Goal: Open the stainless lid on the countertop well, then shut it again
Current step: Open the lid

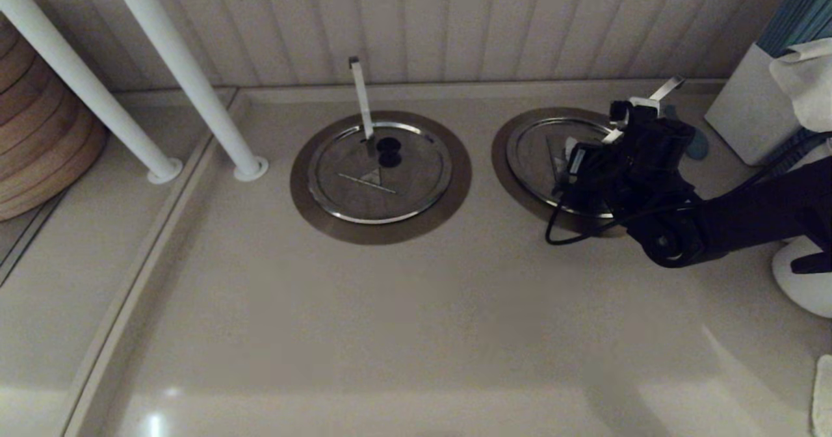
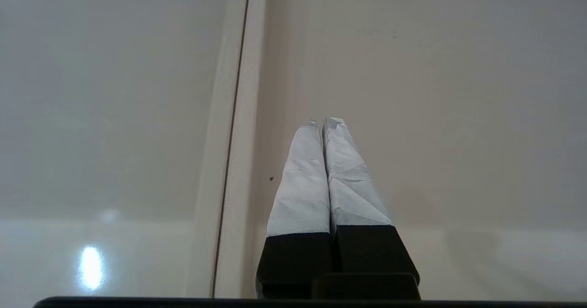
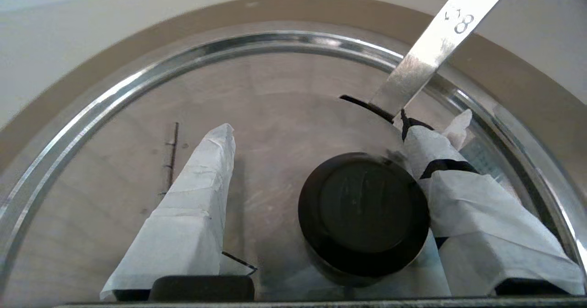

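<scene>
My right gripper (image 3: 316,179) is spread wide around the black knob (image 3: 364,214), one finger (image 3: 463,198) touching it, on the stainless lid (image 1: 543,154) seated flat in the countertop well (image 1: 504,141); my left gripper (image 2: 323,129) is parked, fingers pressed together

1. Two round steel lids are lying on the tabletop: the stainless lid (image 1: 543,154) and its twin (image 1: 379,172).
2. Two dull metal collars are ringing them: the countertop well (image 1: 504,139) and another (image 1: 305,193).
3. Two flat metal strips are showing (image 1: 667,88) (image 1: 360,96).
4. Two white poles are standing (image 1: 78,76) (image 1: 185,71).
</scene>
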Controlling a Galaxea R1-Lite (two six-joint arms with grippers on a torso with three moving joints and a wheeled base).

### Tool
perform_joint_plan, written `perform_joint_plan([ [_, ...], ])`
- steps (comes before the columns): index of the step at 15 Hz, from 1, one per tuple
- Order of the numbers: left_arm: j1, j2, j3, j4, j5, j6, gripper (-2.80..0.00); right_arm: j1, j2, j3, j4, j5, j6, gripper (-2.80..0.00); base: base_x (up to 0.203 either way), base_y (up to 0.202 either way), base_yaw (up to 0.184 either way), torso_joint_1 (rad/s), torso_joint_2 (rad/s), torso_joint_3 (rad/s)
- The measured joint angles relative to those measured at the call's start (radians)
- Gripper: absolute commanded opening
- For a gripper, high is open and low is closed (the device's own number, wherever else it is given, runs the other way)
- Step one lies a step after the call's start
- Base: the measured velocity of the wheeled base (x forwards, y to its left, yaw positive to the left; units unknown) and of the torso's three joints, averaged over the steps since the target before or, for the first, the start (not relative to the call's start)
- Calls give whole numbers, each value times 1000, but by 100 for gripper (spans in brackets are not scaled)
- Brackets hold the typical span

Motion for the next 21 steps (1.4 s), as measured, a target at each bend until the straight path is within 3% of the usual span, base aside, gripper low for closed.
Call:
perform_joint_plan([
  [21,0,0,0,0,0,0,-280,77,-88,29,-10,-2,-1,0,0,0,0,0,0,0],
])
